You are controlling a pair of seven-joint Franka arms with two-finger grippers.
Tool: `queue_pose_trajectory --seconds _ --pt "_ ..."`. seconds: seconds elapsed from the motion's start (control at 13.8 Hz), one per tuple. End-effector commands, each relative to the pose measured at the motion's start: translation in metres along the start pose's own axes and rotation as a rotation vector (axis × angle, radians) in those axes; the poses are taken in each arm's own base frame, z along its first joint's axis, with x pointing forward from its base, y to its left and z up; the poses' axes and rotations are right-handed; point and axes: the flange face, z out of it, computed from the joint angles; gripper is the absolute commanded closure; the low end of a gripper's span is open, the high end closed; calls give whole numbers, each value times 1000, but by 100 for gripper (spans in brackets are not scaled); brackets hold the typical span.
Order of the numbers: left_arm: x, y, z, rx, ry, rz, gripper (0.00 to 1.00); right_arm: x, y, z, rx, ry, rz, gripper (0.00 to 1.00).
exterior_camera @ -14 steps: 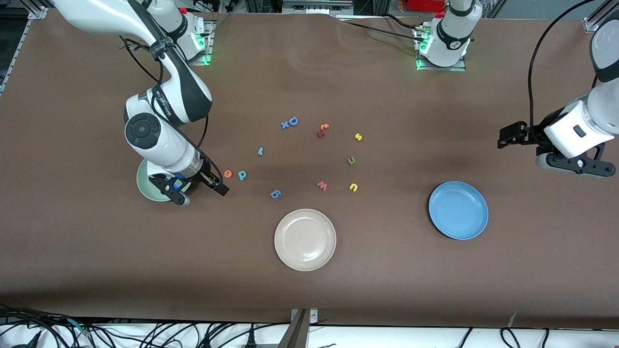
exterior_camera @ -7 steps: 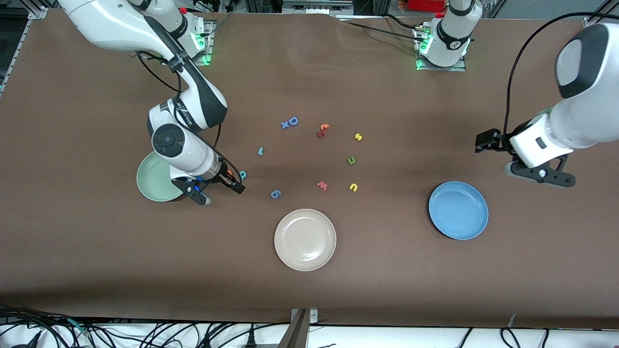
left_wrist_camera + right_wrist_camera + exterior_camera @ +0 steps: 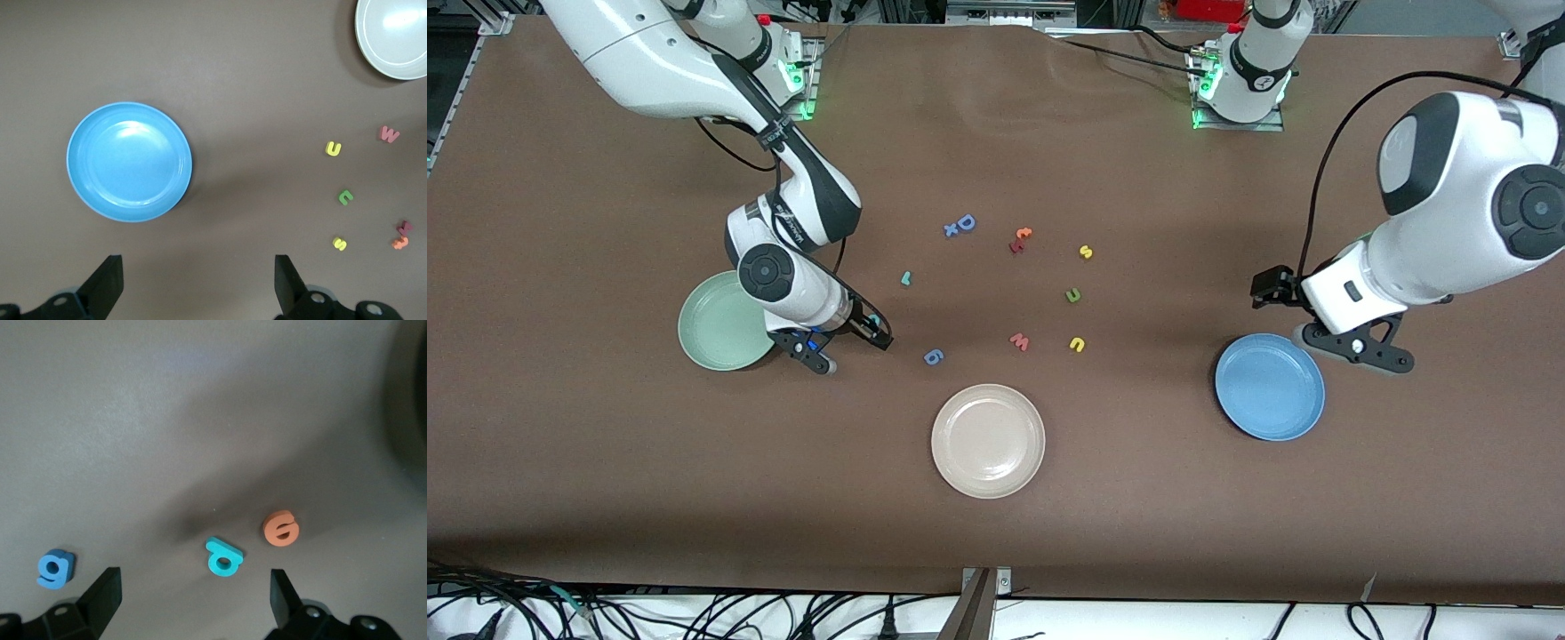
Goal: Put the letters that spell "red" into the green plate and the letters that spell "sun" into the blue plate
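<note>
My right gripper [image 3: 869,332] [image 3: 193,587] hangs open over the teal d [image 3: 225,557] and orange e [image 3: 280,528], which lie side by side just ahead of its fingertips. The green plate [image 3: 716,338] sits beside it, toward the right arm's end. The small teal r [image 3: 906,278] lies farther from the front camera. My left gripper [image 3: 1279,291] [image 3: 198,267] is open and empty over bare table beside the blue plate [image 3: 1269,387] [image 3: 129,162]. The yellow s [image 3: 1086,252], green n [image 3: 1073,295] and yellow u [image 3: 1077,344] lie mid-table.
A cream plate [image 3: 987,440] sits nearest the front camera. A blue g [image 3: 933,356] lies close to the d. A pink w [image 3: 1020,341] is beside the u. A blue D [image 3: 965,222] and an orange t [image 3: 1023,234] lie nearer the bases.
The right gripper moved from over the green plate's edge to over the e and d. The left arm swung in from the table's end to beside the blue plate. Both stayed open.
</note>
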Motion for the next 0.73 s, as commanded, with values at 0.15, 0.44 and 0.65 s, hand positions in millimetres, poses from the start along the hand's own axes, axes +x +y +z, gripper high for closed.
queue_pose_trajectory --seconds 0.15,0.44,0.65 --pt "28 15 29 -3 40 22 0 -9 -1 11 -10 7 26 1" --pt "42 56 48 10 72 66 0 -9 0 13 -12 5 26 1" --pt "47 79 51 13 106 76 0 -10 1 15 -16 3 25 1"
